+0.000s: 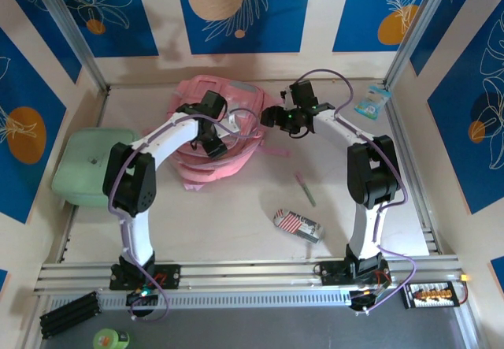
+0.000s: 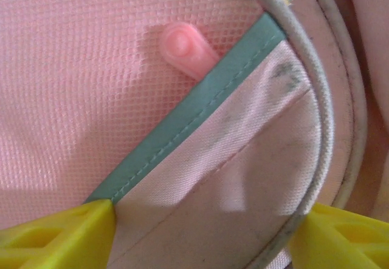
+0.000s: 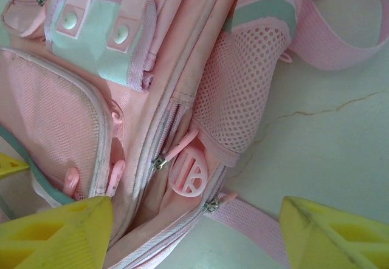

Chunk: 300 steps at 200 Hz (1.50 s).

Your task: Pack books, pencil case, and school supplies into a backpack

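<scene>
The pink backpack [image 1: 206, 168] lies flat at the back middle of the table. My left gripper [image 1: 213, 140] is down on its front, open; in the left wrist view its yellow fingers [image 2: 55, 238] straddle a pocket panel with teal trim [image 2: 182, 129]. My right gripper [image 1: 279, 117] hovers open at the backpack's right side, over a partly unzipped opening [image 3: 182, 208] with a round pink tag [image 3: 191, 178]. The striped pencil case [image 1: 297, 224] and the green pen [image 1: 305, 190] lie on the table in front of the backpack. The books are out of view.
A mint-green flat case [image 1: 87, 168] sits at the left edge. A small blue-and-white packet [image 1: 372, 101] lies at the back right. A pink strap [image 3: 340, 44] trails onto the table beside the backpack. Metal rails border the table.
</scene>
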Each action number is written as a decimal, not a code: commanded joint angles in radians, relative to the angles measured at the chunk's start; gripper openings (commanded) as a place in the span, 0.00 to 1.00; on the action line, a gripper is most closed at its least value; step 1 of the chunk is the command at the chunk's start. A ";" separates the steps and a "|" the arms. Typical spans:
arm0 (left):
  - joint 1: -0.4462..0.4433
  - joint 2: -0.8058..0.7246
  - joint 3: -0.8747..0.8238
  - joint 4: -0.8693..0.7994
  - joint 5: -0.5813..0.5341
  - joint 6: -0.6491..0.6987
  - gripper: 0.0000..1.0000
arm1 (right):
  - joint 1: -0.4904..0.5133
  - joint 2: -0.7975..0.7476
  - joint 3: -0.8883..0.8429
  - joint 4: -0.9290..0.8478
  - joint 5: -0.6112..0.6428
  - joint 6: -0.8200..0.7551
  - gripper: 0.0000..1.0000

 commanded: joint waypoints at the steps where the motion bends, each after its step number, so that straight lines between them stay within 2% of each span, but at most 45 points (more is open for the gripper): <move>1: 0.003 0.021 0.044 0.004 -0.066 0.063 0.58 | -0.002 -0.041 -0.016 0.017 -0.030 -0.001 0.72; 24: 0.005 -0.015 0.038 0.056 -0.035 0.055 0.32 | -0.003 -0.042 -0.015 0.031 -0.073 -0.026 0.72; 66: 0.011 -0.115 -0.016 0.152 0.001 0.007 0.00 | 0.005 0.002 0.029 0.035 -0.173 -0.049 0.72; 153: 0.062 -0.401 -0.288 0.406 0.204 -0.236 0.00 | 0.018 0.202 0.279 0.030 -0.337 -0.093 0.72; 209: 0.092 -0.430 -0.328 0.435 0.234 -0.283 0.00 | 0.037 0.295 0.331 -0.004 -0.402 -0.180 0.72; 240: 0.100 -0.437 -0.343 0.447 0.258 -0.291 0.00 | 0.046 0.310 0.333 -0.047 -0.493 -0.257 0.73; 267: 0.101 -0.435 -0.343 0.441 0.255 -0.287 0.00 | 0.048 0.276 0.293 -0.077 -0.512 -0.332 0.67; 300: 0.106 -0.435 -0.346 0.436 0.257 -0.284 0.00 | 0.033 0.219 0.225 -0.064 -0.495 -0.384 0.47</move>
